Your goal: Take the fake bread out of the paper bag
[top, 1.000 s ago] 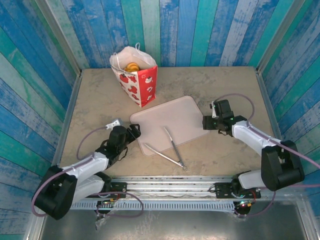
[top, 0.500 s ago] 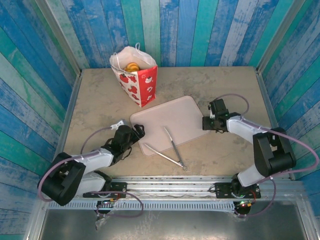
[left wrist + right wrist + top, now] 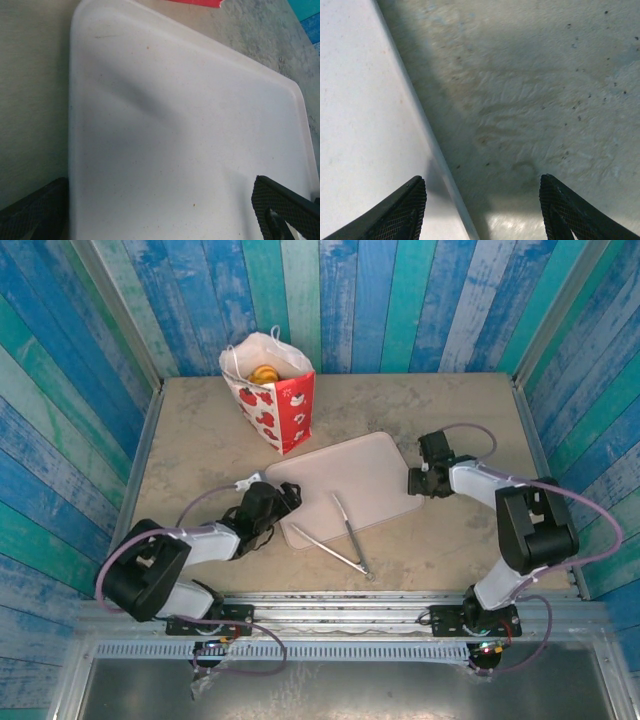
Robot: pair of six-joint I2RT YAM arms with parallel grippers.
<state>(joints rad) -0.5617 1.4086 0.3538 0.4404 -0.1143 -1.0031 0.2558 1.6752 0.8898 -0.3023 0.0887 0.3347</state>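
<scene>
The red paper bag [image 3: 278, 400] with white prints stands upright at the back left of the table, and golden fake bread [image 3: 264, 373] shows in its open top. My left gripper [image 3: 287, 500] is low at the left edge of the pale tray [image 3: 345, 475]. In the left wrist view it [image 3: 160, 215] is open wide, with one finger [image 3: 286, 210] over the tray [image 3: 175, 125]. My right gripper [image 3: 412, 483] is at the tray's right edge. In the right wrist view it [image 3: 482, 212] is open, straddling the tray rim [image 3: 420, 115] and holding nothing.
Metal tongs [image 3: 340, 535] lie across the tray's near edge and onto the table. A sliver of the red bag [image 3: 195, 2] shows at the top of the left wrist view. Blue plank walls close in the beige table [image 3: 200, 460] on three sides.
My left gripper has slid right to the tray's left edge. My right arm has folded in at the tray's right edge, and its jaws have narrowed.
</scene>
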